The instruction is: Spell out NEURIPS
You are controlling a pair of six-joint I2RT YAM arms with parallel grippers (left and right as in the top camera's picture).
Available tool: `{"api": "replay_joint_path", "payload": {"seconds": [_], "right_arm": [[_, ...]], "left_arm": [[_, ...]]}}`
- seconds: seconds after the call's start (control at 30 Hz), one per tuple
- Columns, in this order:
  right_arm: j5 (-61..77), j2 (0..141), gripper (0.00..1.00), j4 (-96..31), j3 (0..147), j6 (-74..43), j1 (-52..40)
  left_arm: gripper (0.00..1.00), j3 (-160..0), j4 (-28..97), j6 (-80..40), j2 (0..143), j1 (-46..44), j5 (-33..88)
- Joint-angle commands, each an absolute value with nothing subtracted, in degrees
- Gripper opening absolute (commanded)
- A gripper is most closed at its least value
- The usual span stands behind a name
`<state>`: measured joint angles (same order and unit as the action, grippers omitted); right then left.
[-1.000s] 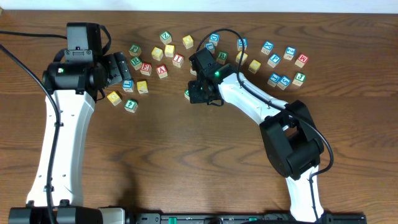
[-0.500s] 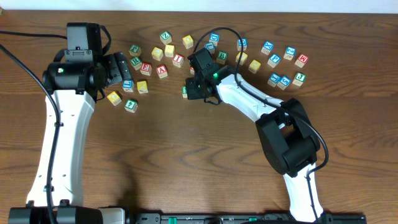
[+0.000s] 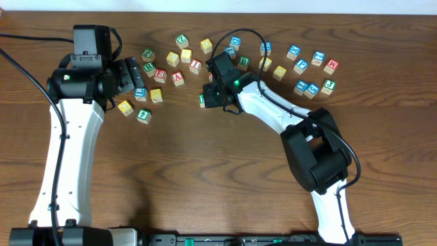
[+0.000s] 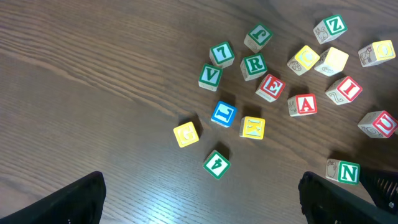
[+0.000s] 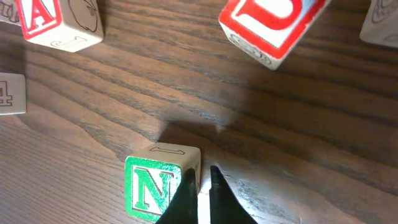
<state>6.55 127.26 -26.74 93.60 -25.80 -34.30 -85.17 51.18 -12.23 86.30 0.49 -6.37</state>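
The green N cube (image 5: 160, 186) sits on the wood table, also visible overhead (image 3: 203, 100) and in the left wrist view (image 4: 344, 171). My right gripper (image 5: 199, 180) is shut and empty, its tips down against the N cube's right side. A red U cube (image 5: 273, 25) lies just beyond it. Red E (image 3: 160, 75), green R (image 3: 148, 67), red I (image 3: 196, 65) and blue P (image 3: 300, 65) lie in the scatter at the back. My left gripper (image 4: 199, 202) is open and empty, hovering above the left cluster (image 3: 133, 75).
A red A cube (image 3: 178, 78), yellow cubes (image 3: 125, 107), a green cube (image 3: 143, 115) and a blue cube (image 3: 140, 93) lie at the left. More cubes (image 3: 313, 89) sit at the back right. Bare wood fills the front half.
My right gripper moved slightly toward the back and left, and the N cube shifted a little left with it. The left arm has not moved.
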Motion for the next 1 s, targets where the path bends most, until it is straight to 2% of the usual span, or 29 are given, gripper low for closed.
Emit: {"api": "replay_joint_path", "payload": {"seconds": [0.0,0.4,0.97], "right_arm": [[5.9,127.8,0.05,-25.1,95.9,-24.4,-33.8],[7.0,130.3,0.06,-18.3,95.9,-24.8,-33.8],[7.2,130.5,0.02,-20.4,95.9,-24.8,-34.2]], "left_arm": [[0.98,-85.2,51.3,-12.8,86.5,0.7,-7.1],[0.98,-85.2,51.6,-12.8,86.5,0.7,-7.1],[0.98,-85.2,51.6,-12.8,86.5,0.7,-7.1]]}}
